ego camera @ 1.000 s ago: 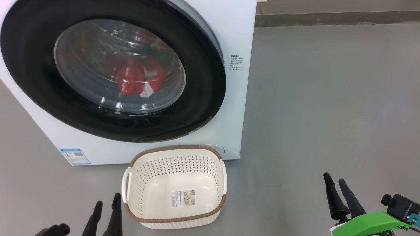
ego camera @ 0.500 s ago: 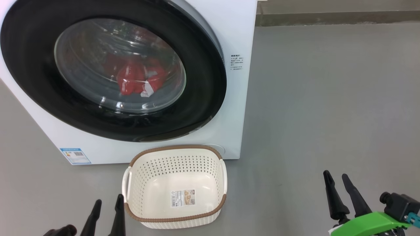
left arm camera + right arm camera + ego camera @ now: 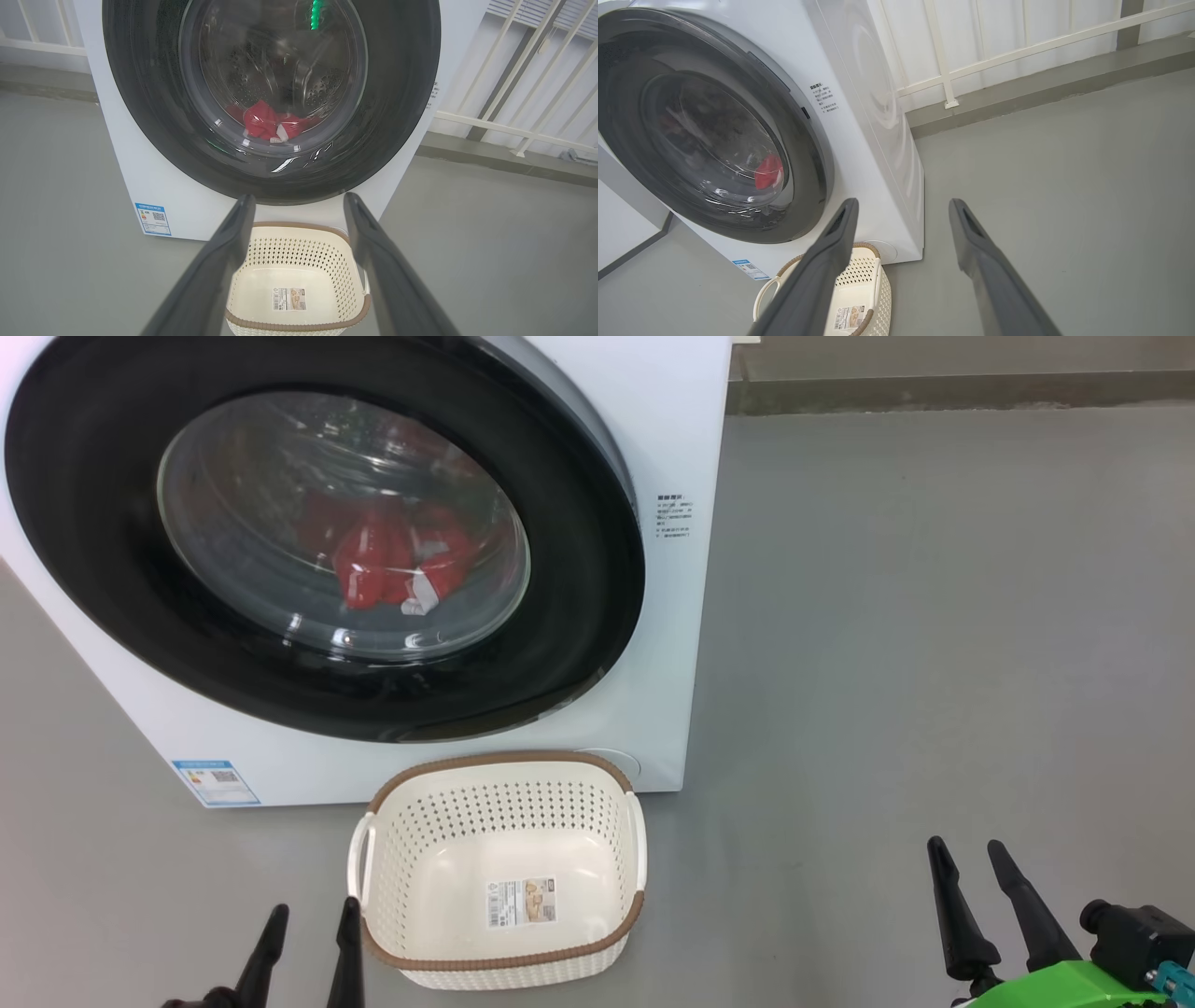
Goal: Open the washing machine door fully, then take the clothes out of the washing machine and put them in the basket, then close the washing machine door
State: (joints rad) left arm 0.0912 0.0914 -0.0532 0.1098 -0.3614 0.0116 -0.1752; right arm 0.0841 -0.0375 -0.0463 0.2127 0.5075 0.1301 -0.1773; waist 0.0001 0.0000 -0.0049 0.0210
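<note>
Our left pincer [image 3: 315, 905] has edged slightly right toward the basket [image 3: 504, 758] and is spread wide, holding nothing. The washing machine door [image 3: 579, 616] stays shut, with the red clothes [image 3: 373, 569] behind its glass, so we judge that opening has not begun. The basket sits empty on the floor, just in front of the washing machine [image 3: 672, 429]. Our right pincer [image 3: 963, 842] has sunk a little, also spread and empty. The door's top and left are cut off. We cannot make out its handle, and reflections blur the garments.

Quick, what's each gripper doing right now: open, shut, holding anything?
The left gripper, two long dark fingers: open, holding nothing.
The right gripper, same dark fingers: open, holding nothing.
</note>
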